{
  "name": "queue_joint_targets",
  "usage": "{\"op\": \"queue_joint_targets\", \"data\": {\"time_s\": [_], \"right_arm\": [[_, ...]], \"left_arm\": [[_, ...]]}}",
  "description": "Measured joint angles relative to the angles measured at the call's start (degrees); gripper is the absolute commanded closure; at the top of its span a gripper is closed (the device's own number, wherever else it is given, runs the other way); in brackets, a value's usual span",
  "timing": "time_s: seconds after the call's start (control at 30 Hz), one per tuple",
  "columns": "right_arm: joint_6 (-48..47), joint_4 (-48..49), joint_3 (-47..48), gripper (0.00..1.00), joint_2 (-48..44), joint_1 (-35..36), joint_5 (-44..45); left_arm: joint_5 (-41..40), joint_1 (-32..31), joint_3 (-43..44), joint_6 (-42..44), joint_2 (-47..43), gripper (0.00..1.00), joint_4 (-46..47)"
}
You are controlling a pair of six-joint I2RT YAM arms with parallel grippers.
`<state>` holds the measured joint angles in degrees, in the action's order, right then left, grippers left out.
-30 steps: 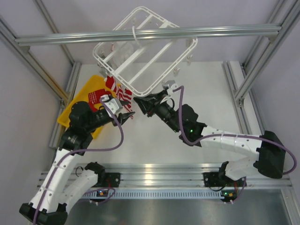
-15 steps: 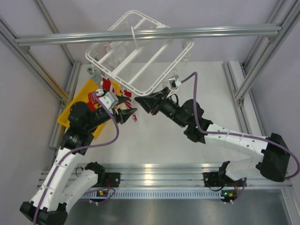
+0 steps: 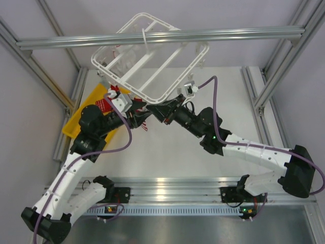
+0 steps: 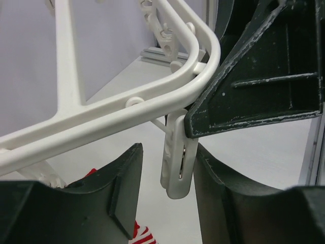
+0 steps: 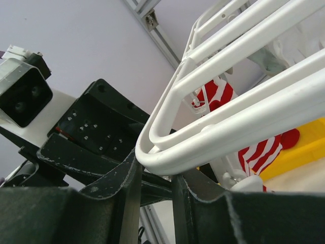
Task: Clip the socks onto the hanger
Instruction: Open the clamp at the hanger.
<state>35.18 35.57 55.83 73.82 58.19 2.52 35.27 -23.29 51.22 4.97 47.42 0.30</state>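
Observation:
The white hanger (image 3: 147, 56) hangs tilted from the top beam. My right gripper (image 3: 155, 108) is shut on its near corner rim (image 5: 167, 152), which is pinched at the fingertips (image 5: 133, 170). My left gripper (image 3: 139, 118) is open just left of it. A dangling white clip (image 4: 177, 165) hangs between its fingers (image 4: 122, 178), close to the right one. Red-and-white socks (image 3: 115, 94) hang from the hanger by the tray. A striped sock (image 3: 144, 123) shows below the left gripper and in the left wrist view (image 4: 143, 235). Socks also show in the right wrist view (image 5: 213, 96).
A yellow tray (image 3: 81, 119) lies at the left of the white table (image 3: 223, 107). Grey aluminium beams (image 3: 228, 34) cross overhead and run down both sides. The two grippers are almost touching under the hanger's corner.
The hanger has swung to the left with my right gripper on its corner. My left gripper has moved up and right, and now has the corner clip between its open fingers.

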Motion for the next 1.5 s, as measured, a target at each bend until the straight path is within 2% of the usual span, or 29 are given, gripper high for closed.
{"op": "queue_joint_targets", "data": {"time_s": [0.07,0.17,0.23,0.27,0.3,0.4,0.53,0.6,0.83,0.93,1.0,1.03,1.1,1.13,1.17,1.23,1.27,1.33,1.4,1.5], "right_arm": [[0.0,0.0,-0.1,1.00,0.0,-0.1,0.0],[0.4,0.0,-0.6,0.99,0.0,-0.3,0.1],[0.5,0.0,-0.8,0.91,-0.2,-0.3,0.5],[0.4,0.2,-1.0,0.87,-0.3,-0.4,0.7],[0.2,0.3,-1.2,0.77,-0.4,-0.4,0.9],[-0.4,0.5,-1.8,0.67,-0.7,-0.5,1.4],[-1.1,0.3,-1.8,0.64,-0.7,-0.5,2.0],[-1.2,0.3,-1.8,0.59,-0.7,-0.5,2.3],[-0.6,-0.5,-1.8,0.59,-0.5,-0.5,4.3],[-0.1,-1.1,-1.8,0.71,-0.5,-0.5,4.3],[-0.1,-1.4,-1.8,0.88,-0.5,-0.4,4.4],[-0.3,-1.4,-1.8,0.93,-0.5,-0.4,4.4],[-0.2,-1.6,-1.8,1.00,-0.5,-0.4,4.5],[-0.2,-1.6,-1.8,1.00,-0.5,-0.5,4.5],[-0.2,-1.6,-1.8,1.00,-0.5,-0.5,4.5],[-0.4,-1.7,-1.8,1.00,-0.5,-1.1,4.3],[-0.4,-1.7,-1.8,1.00,-0.5,-1.6,4.0],[-0.2,-2.1,-1.8,1.00,-0.6,-2.8,3.1],[-0.1,-2.9,-1.9,1.00,-0.7,-4.1,1.7],[-0.1,-3.5,-2.1,1.00,-1.1,-5.4,0.2]], "left_arm": [[-0.1,-0.5,0.3,-0.4,0.0,0.58,0.5],[0.3,-1.1,0.5,-0.6,0.0,0.85,0.9],[0.2,-1.5,0.6,0.2,0.2,0.98,0.9],[0.3,-1.7,0.9,0.7,0.4,1.00,0.5],[0.2,-1.8,1.4,1.4,0.7,1.00,-0.3],[0.2,-2.4,3.0,3.7,1.9,1.00,-2.5],[-0.9,-3.3,3.7,6.5,2.4,1.00,-4.0],[-1.8,-3.9,4.1,8.2,2.4,1.00,-4.8],[-4.2,-5.8,5.0,12.6,2.9,1.00,-6.8],[-5.2,-6.3,5.1,14.1,3.1,1.00,-7.6],[-5.8,-6.6,5.2,15.0,3.1,0.92,-8.2],[-6.1,-6.7,5.3,15.3,3.1,0.80,-8.5],[-6.8,-6.9,5.4,16.2,3.1,0.67,-8.9],[-7.1,-7.0,5.4,16.4,3.1,0.61,-9.0],[-7.3,-7.1,5.7,16.2,3.1,0.49,-9.4],[-7.7,-7.5,6.5,15.4,3.1,0.43,-11.0],[-8.3,-7.6,7.2,14.5,3.1,0.37,-12.3],[-9.5,-7.3,8.6,12.1,3.1,0.34,-14.2],[-9.8,-5.7,9.2,9.0,2.5,0.25,-15.4],[-9.7,-2.1,9.2,4.1,0.7,0.21,-17.7]]}}
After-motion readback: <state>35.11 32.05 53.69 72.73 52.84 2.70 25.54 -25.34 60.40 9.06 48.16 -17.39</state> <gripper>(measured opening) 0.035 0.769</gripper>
